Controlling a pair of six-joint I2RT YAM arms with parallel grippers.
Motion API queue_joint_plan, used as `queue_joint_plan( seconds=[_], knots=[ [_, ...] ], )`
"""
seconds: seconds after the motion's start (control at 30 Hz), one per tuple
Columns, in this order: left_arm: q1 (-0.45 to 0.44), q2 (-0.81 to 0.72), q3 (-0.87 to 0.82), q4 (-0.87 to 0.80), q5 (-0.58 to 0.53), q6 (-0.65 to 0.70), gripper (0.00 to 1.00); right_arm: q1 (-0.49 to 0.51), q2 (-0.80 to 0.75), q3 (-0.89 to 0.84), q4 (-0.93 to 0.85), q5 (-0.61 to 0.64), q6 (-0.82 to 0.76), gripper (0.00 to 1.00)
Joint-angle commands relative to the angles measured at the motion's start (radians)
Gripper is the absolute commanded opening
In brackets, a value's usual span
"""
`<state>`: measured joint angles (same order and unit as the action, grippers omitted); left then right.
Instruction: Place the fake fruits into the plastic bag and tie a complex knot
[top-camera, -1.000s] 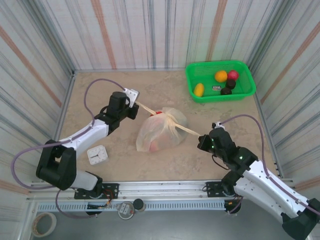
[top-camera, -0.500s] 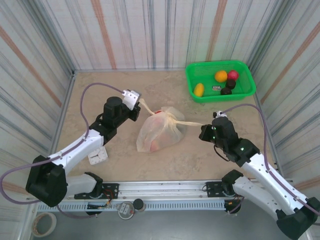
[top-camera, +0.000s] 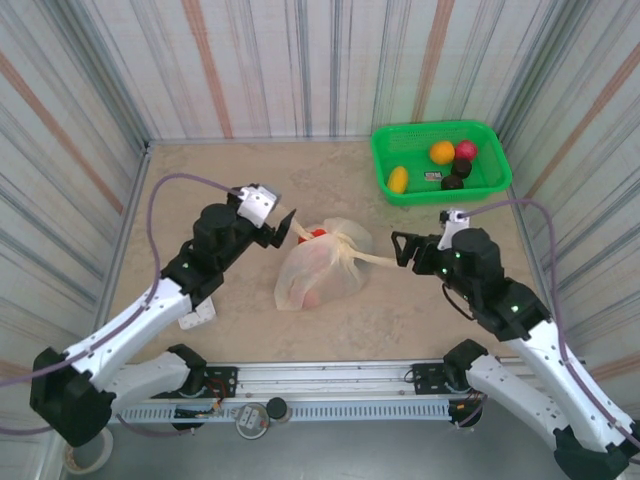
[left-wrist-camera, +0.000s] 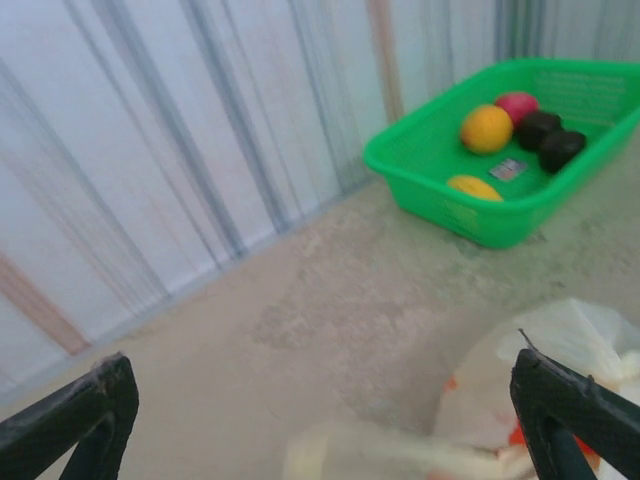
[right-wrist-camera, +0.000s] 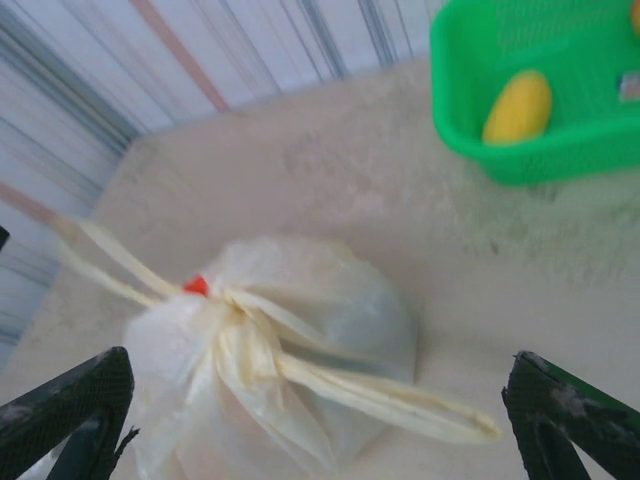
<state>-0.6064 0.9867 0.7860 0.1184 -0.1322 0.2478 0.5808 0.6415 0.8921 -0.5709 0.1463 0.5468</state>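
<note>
While your left gripper (top-camera: 287, 224) and right gripper (top-camera: 399, 250) gape empty, take the handle tails (right-wrist-camera: 390, 398) just ahead of their fingers, near the knot (right-wrist-camera: 235, 302), and pull evenly.

Robot lab cell: striped panel walls (top-camera: 300, 60) around a stone-look table (top-camera: 230, 170), aluminium mounting rail (top-camera: 330, 377) along its near edge.

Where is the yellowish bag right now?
In the top view, the plastic bag lies centrally between the left gripper and right gripper; the green basket stands farther back, right.
</note>
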Motion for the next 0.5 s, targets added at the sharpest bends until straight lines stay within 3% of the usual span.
queue_joint_plan(
  seconds=[0.0, 0.13, 0.2, 0.23, 0.33, 0.43, 0.47],
  knots=[
    [0.001, -0.074, 0.015, -0.035, -0.156, 0.041, 0.99, -0.007, 0.017, 0.072, -0.067, 0.097, -0.125, 0.99],
    [0.005, -0.15, -0.069, 0.076, -0.274, 0.08, 0.99, -0.008, 0.076, 0.128, -0.054, 0.292, -0.18, 0.99],
    [0.031, -0.17, -0.109, 0.128, -0.311, 0.081, 0.99, -0.01, 0.083, 0.097, 0.041, 0.297, -0.289, 0.99],
    [0.069, -0.164, -0.117, 0.12, -0.283, 0.066, 0.99, -0.01, 0.072, 0.055, 0.125, 0.275, -0.371, 0.99],
    [0.237, -0.105, -0.159, 0.132, 0.028, 0.058, 0.99, -0.028, 0.029, -0.139, 0.434, 0.213, -0.555, 0.99],
    [0.313, -0.016, -0.248, 0.286, -0.085, 0.037, 0.99, -0.109, 0.056, -0.265, 0.62, 0.153, -0.597, 0.99],
    [0.352, 0.011, -0.273, 0.323, -0.054, 0.03, 0.99, -0.149, 0.082, -0.286, 0.642, 0.133, -0.593, 0.99]
  ],
)
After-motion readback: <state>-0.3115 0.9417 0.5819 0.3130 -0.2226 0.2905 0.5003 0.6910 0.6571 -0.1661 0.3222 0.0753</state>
